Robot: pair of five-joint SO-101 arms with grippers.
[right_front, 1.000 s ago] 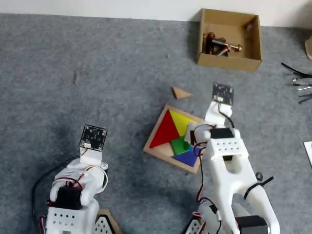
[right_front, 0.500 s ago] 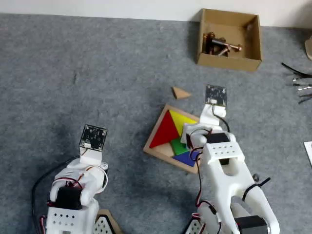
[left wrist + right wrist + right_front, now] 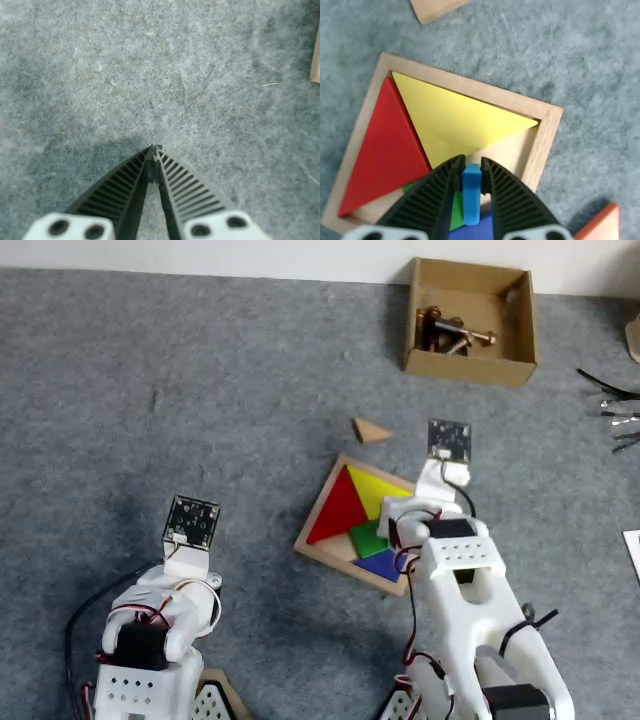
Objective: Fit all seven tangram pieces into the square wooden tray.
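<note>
Over the grey carpet [image 3: 200,360] the right arm [image 3: 465,570] leans above the square wooden tray [image 3: 547,135], with the right gripper [image 3: 471,161] pinching a blue piece [image 3: 471,200] held on edge. The left gripper [image 3: 154,148] hangs well apart, fingers pressed together; a plain wooden triangle [image 3: 372,430] lies near the tray.

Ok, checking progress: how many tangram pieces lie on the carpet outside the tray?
2. A plain wooden triangle lies beyond the tray's far corner; an orange piece lies beside the tray, close under the right arm. Others may be hidden by that arm.
</note>
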